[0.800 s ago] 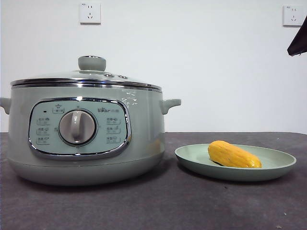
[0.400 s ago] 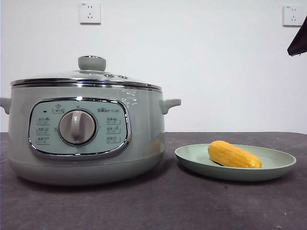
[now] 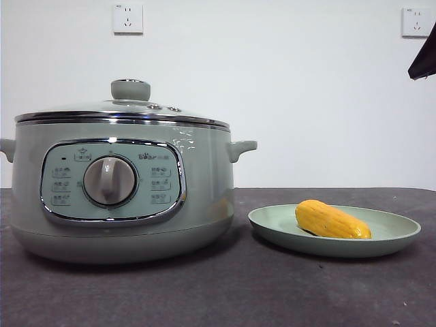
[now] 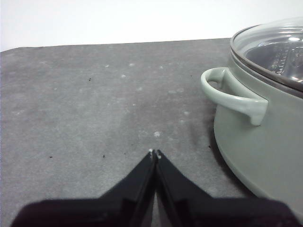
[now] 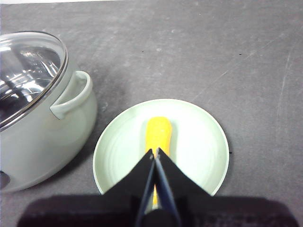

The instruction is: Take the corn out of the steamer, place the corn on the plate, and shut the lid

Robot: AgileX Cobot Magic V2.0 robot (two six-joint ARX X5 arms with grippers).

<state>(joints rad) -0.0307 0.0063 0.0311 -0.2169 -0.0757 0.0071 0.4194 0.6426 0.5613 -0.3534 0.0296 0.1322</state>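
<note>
Nearest the front camera, on the dark table (image 3: 225, 293), sit the steamer (image 3: 119, 187) and, just beside it, the plate (image 3: 334, 231). On the plate lies the corn (image 3: 332, 219), on its side and roughly across the middle; the right wrist view shows it (image 5: 157, 135) running lengthwise under the right gripper (image 5: 154, 152), which hangs above it with its jaws pressed together and nothing between them. The corn looks light, firm and a little slick, with tapered ends, so any hold would be surest across its thick middle, not at a tip.

Farther back, the lid (image 3: 122, 112) rests level on the steamer, its chrome rim seated all round. Being glass, it is probably heavy for its size and breakable; the knob (image 3: 130, 89) on top is the natural place to grip it, since the rim offers little purchase. By the look of things, nothing is left to do.

Off to the steamer's other side, the left gripper (image 4: 155, 153) hangs over bare table near a side handle (image 4: 232, 94), jaws likewise closed on nothing.
</note>
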